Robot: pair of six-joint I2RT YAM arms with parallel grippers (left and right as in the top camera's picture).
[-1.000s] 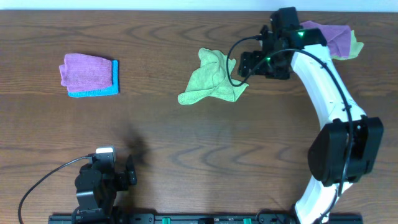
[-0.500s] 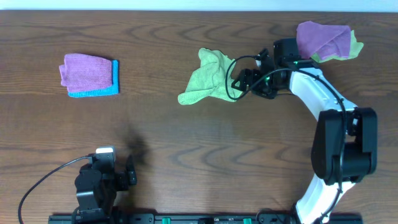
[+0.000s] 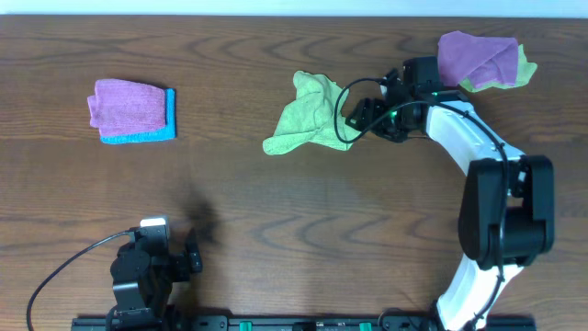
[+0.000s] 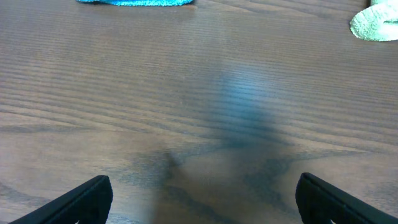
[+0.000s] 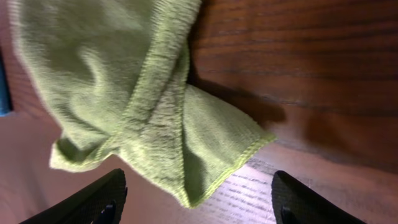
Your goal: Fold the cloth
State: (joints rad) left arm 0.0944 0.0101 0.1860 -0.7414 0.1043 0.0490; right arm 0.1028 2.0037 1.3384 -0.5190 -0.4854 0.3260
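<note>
In the overhead view we see the green cloth (image 3: 312, 115) lying crumpled and unfolded on the table (image 3: 276, 211), toward the far edge and a little right of the middle. The right gripper (image 3: 354, 115) sits low at the cloth's right-hand side, the arm reaching across from the near right corner. Toward the far left corner lies a folded stack (image 3: 133, 110), a purple cloth on top of a blue one. In the far right corner a loose pile (image 3: 482, 60) of purple and yellow-green cloth rests just behind the right arm. The left gripper (image 3: 188, 257) is parked by the near edge, left of centre, well apart from every cloth.

In the left wrist view we find the left gripper (image 4: 203, 183) spread wide over bare wood, with nothing between its fingers. A strip of the blue cloth (image 4: 134, 2) shows at the top, and a corner of the green cloth (image 4: 376, 22) at the upper right.

In the right wrist view the right gripper (image 5: 198, 177) is spread wide and holds nothing. A corner of the green cloth (image 5: 124, 81) lies between its two fingers, with rumpled folds beyond. We cannot tell whether the fingers touch the fabric.
</note>
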